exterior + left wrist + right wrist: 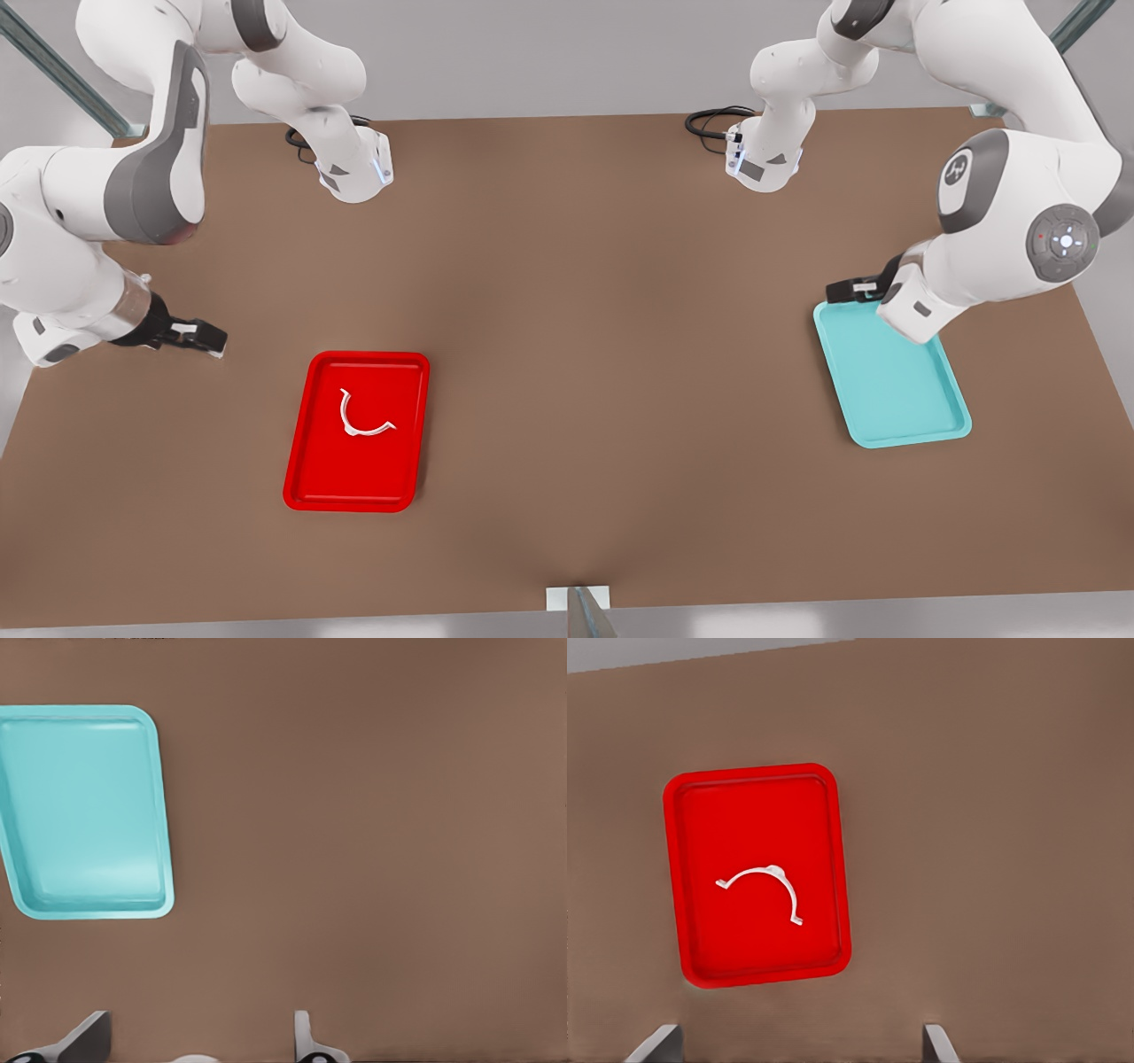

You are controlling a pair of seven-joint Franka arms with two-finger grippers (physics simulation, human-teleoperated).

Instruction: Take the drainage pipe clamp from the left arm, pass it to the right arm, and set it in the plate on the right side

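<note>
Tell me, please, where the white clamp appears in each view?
Front view: clamp lies inside the red tray, toward the picture's left.
Left wrist view: no clamp; teal tray there.
Right wrist view: it lies mid-tray.
Shared landmark: red tray.

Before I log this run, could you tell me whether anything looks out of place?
Nothing stands out: the drainage pipe clamp lies flat inside the red plate, and both grippers, left and right, are open and clear.
</note>
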